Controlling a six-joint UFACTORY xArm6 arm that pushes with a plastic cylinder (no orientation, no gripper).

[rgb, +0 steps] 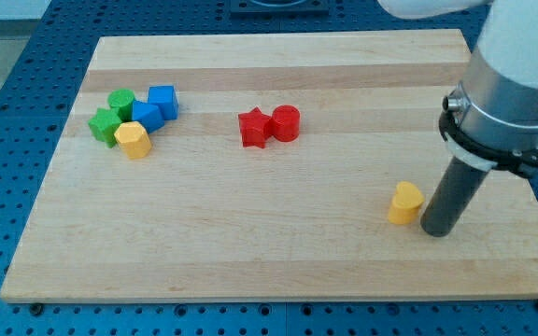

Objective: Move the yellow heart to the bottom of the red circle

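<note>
The yellow heart lies on the wooden board at the view's lower right. The red circle stands near the board's middle, toward the view's top, touching a red star on its left. My tip rests on the board just right of the yellow heart and slightly lower, close to it or touching it. The heart lies well to the right of and below the red circle.
A cluster sits at the view's upper left: a green circle, a green star, two blue blocks and a yellow hexagon-like block. The board's right edge is near my tip.
</note>
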